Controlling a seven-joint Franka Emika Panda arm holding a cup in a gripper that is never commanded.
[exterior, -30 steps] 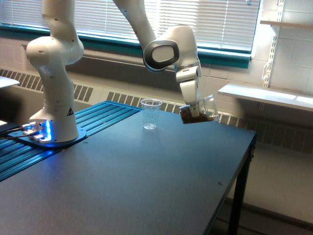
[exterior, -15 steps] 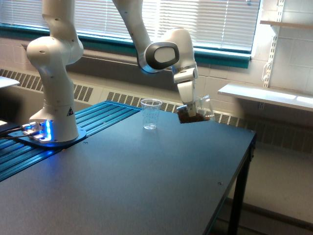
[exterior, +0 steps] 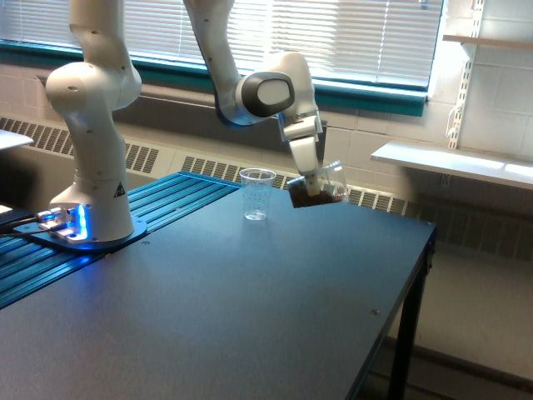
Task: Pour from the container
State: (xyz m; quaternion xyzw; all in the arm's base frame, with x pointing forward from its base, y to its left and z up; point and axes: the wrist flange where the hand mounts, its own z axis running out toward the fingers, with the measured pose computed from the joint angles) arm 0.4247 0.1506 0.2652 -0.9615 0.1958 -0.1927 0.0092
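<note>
Here the gripper (exterior: 314, 177) clasps the container (exterior: 319, 188) — tilted, base toward the speckled cup (exterior: 256, 194).

Pincer (exterior: 316, 179): you grip the tilted plastic cup (exterior: 321, 187), brown contents inside.
Speckled cup (exterior: 256, 194): upright on your tabletop (exterior: 250, 308), just beside.

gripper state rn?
Gripper: closed on the container, tilted, brown contents inside, held above the table beside the speckled cup.

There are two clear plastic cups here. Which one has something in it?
The tilted cup held in the gripper holds dark brown material. The upright speckled cup on the table looks empty.
</note>
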